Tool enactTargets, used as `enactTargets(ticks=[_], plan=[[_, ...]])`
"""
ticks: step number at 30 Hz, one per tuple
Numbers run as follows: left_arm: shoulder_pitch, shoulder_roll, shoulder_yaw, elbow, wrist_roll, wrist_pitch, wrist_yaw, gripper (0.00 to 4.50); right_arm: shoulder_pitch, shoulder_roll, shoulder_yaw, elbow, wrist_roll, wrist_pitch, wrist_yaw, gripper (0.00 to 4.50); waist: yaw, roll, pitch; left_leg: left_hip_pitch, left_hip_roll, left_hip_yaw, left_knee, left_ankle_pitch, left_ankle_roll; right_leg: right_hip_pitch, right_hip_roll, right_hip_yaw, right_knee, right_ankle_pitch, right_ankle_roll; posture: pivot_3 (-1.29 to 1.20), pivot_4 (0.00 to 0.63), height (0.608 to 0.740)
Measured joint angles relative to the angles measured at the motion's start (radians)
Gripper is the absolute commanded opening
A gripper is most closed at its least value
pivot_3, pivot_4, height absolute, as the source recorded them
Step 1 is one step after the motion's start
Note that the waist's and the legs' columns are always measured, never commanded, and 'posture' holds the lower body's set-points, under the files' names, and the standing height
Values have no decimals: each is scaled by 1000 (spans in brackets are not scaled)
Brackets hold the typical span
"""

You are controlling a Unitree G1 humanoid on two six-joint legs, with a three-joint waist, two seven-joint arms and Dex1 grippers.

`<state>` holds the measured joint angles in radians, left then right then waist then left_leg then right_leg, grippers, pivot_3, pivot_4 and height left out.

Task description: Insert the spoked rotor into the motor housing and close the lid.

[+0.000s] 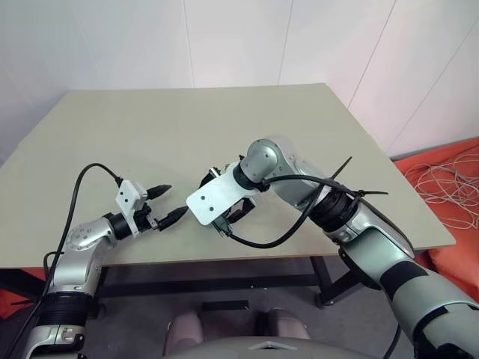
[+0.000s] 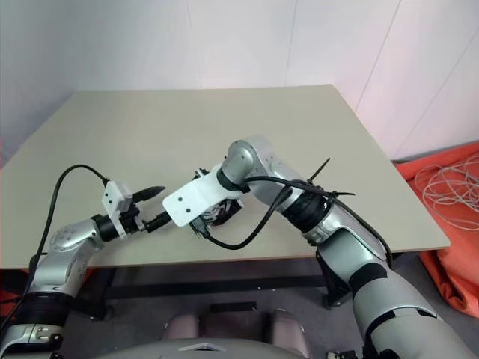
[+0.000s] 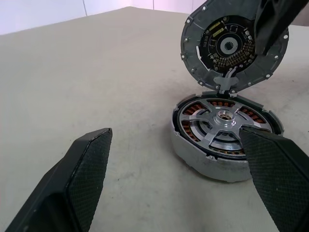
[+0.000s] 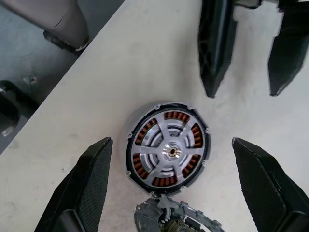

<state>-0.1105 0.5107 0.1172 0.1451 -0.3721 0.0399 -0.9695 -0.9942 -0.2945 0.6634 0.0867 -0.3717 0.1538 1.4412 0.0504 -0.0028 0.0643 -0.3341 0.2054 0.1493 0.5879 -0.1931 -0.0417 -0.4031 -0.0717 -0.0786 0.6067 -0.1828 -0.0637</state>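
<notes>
Round grey metal motor housing (image 4: 167,147) on beige table (image 1: 187,127), silver spoked rotor (image 3: 223,124) seated inside; hinged circuit-faced lid (image 3: 234,46) upright. Both grippers (left (image 1: 166,202), right (image 4: 176,181)) wide open, empty.

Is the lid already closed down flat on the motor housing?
No. In the left wrist view the lid stands upright, hinged open at the far edge of the motor housing, with the spoked rotor exposed inside.

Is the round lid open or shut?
Open. The lid stands up on its hinge, so the spoked rotor shows inside the motor housing.
</notes>
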Motion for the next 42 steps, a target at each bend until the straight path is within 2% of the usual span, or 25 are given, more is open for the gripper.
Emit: enactTargets(ticks=[6,10,11,13,15,19,24,29,35,42], plan=[[-5,1,0,2,-1,0,-5,4500,-147,43,-149,19,124,33,-56,4471,-1,0,0,1,0,0,0,0,0,0,0,0,0,0,0,0,0,740],[-1,4,6,1,-4,1,-5,4500,-284,61,-328,181,216,87,-208,4471,1,0,0,0,-1,0,0,0,0,0,0,0,0,0,0,0,0,740],[3,7,11,1,-5,1,-4,4500,-309,57,-383,235,230,101,-266,4298,3,0,0,0,-1,0,0,0,0,0,0,0,-1,0,0,0,0,740],[9,9,21,0,-6,1,-3,4500,-323,36,-459,313,254,115,-355,3911,6,0,0,0,-1,0,0,0,0,1,-1,0,-1,0,0,0,0,740],[23,11,31,-3,-9,1,-3,4500,-296,-12,-520,381,267,139,-424,3231,9,-1,0,0,-2,0,0,0,0,1,-1,0,-2,0,0,0,0,740],[50,15,40,-6,-16,3,-3,4500,-100,-91,-567,408,289,193,-483,1767,20,-1,0,-1,-1,2,-1,0,0,0,0,0,-1,0,0,0,0,740],[73,22,48,-20,-23,6,-4,4500,184,-110,-569,330,314,268,-511,16,20,1,1,-5,-1,3,-4,0,-1,-4,0,0,-1,0,0,0,0,740],[73,26,49,-25,-25,10,-4,4500,339,-88,-520,148,342,333,-519,16,20,2,1,-5,-1,4,-5,1,-2,-4,0,0,-1,0,0,0,0,740],[73,27,49,-27,-25,12,-4,4500,353,-50,-453,6,405,406,-493,16,23,2,1,1,-1,3,-5,1,-2,0,0,0,-4,-1,0,0,0,740],[74,28,49,-31,-25,12,-2,4500,353,-42,-399,-19,453,448,-452,16,26,2,1,1,-1,2,-5,1,-2,1,0,-1,-5,-1,0,0,0,740]])
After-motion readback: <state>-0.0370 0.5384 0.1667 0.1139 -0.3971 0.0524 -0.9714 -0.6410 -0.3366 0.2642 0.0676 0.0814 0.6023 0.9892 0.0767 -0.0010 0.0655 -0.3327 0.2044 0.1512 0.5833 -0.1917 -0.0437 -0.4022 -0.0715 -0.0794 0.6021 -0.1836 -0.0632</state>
